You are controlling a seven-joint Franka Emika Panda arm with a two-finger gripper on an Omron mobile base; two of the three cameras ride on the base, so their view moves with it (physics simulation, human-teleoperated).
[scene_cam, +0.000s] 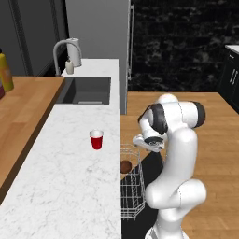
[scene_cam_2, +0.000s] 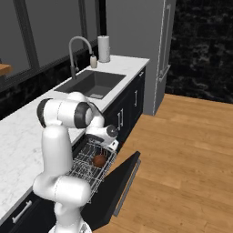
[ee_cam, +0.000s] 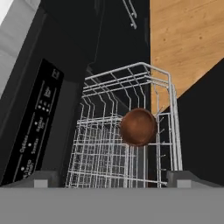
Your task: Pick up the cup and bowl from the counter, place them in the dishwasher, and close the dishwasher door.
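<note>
My two-finger gripper [ee_cam: 112,177] hangs spread and empty over the white wire rack [ee_cam: 127,144]; small round dark brown bowl [ee_cam: 138,127] sits inside. Bowl done. Next: fetch red tapered plastic cup [scene_cam: 96,139] near the white marble counter [scene_cam: 60,186] front edge.

The bowl [ee_cam: 138,127] lies in the dishwasher [ee_cam: 127,144] rack, the cup [scene_cam: 96,139] on the counter [scene_cam: 65,186] beside it

both base cams sit behind the arm, left one at 7 o'clock, right one at 5, sharing the rack [scene_cam: 131,186] and bowl [scene_cam_2: 99,160], while the hand cam looks straight down close over them
</note>
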